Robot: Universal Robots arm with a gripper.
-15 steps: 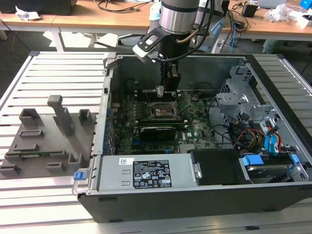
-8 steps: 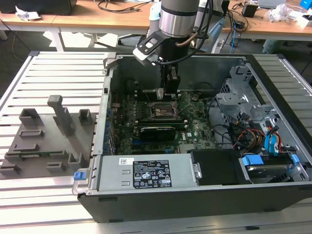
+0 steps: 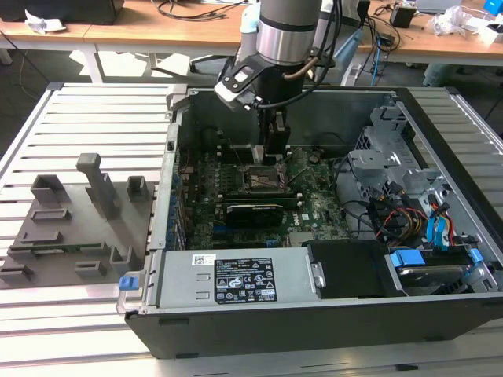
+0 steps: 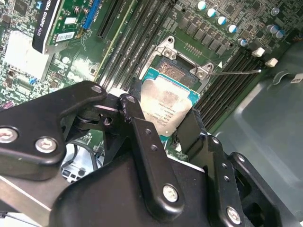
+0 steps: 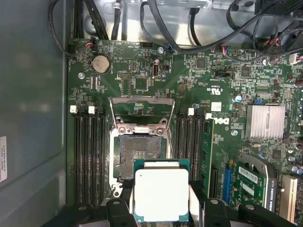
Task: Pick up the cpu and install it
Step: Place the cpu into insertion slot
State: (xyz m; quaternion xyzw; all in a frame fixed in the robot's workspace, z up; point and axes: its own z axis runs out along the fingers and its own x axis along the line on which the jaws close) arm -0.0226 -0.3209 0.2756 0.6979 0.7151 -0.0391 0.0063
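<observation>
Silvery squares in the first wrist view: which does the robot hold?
The smooth-topped cpu, clamped in the gripper; the ribbed heatsink sits on the motherboard.

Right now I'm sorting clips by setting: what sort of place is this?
Likely a robotics lab or workshop: an open computer case on a slatted metal table, cable-strewn wooden desks behind, and the gripper holding the cpu by the motherboard socket.

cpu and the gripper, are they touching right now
Touching. In the second wrist view the gripper pinches the cpu by two opposite edges, no gap at either finger, above the open socket.
</observation>
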